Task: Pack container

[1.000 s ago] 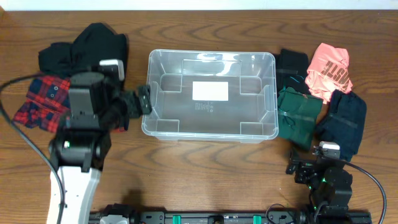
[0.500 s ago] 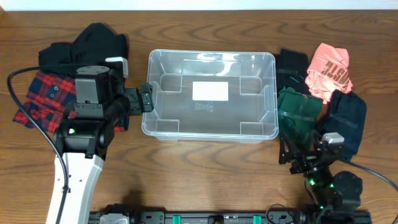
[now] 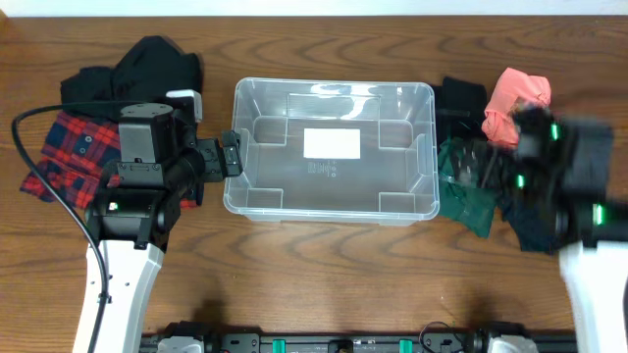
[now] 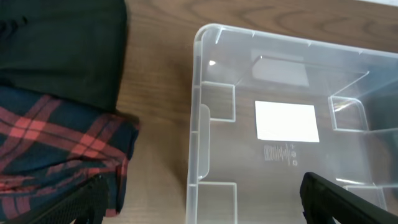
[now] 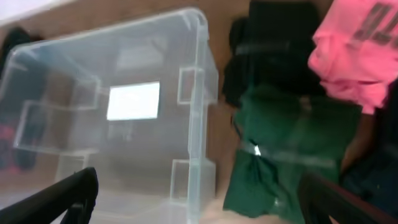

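Note:
The clear container stands empty in the middle of the table, with a white label on its base. My left gripper is open at the container's left wall. In the left wrist view, the left gripper has one finger outside and one finger inside that wall. My right gripper is open and blurred by motion, above the green garment beside the container's right wall. In the right wrist view, the right gripper spans that wall and the green garment.
A black garment and a red plaid shirt lie left of the container. On the right lie a pink shirt, another black garment and a navy garment.
My right arm has swung up from the table's front right edge to above the clothes on the right. My left arm has barely moved.

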Available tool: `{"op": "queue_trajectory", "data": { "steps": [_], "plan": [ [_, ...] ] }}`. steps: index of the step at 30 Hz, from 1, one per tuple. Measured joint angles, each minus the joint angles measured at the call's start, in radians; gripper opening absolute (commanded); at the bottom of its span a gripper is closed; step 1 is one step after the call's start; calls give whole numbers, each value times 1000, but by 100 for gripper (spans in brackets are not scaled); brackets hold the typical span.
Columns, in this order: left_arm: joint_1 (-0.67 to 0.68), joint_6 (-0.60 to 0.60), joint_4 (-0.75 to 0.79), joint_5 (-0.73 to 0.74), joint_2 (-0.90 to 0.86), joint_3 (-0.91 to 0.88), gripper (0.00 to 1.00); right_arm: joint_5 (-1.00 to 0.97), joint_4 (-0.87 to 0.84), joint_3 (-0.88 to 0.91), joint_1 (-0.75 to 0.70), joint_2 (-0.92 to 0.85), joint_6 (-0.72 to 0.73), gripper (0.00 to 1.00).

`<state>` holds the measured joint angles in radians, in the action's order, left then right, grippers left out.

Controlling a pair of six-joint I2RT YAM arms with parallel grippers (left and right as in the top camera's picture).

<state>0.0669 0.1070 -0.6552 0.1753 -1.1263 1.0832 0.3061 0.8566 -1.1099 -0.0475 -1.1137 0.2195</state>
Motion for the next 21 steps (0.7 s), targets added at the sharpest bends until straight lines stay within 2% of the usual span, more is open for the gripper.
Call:
{"op": "queue_trajectory", "data": {
  "steps": [4, 8, 15, 21],
  "plan": [
    [0, 0, 0, 1, 0, 0, 98, 19, 77, -167, -54, -206, -10, 99],
    [0, 0, 0, 0, 0, 0, 98, 34, 85, -252, -219, -352, 5, 99],
    [0, 0, -1, 0, 0, 0, 98, 45, 120, -264, -558, -568, -45, 99],
    [0, 0, 0, 0, 0, 0, 98, 51, 75, -264, -691, -687, -77, 99]
  ]
}}
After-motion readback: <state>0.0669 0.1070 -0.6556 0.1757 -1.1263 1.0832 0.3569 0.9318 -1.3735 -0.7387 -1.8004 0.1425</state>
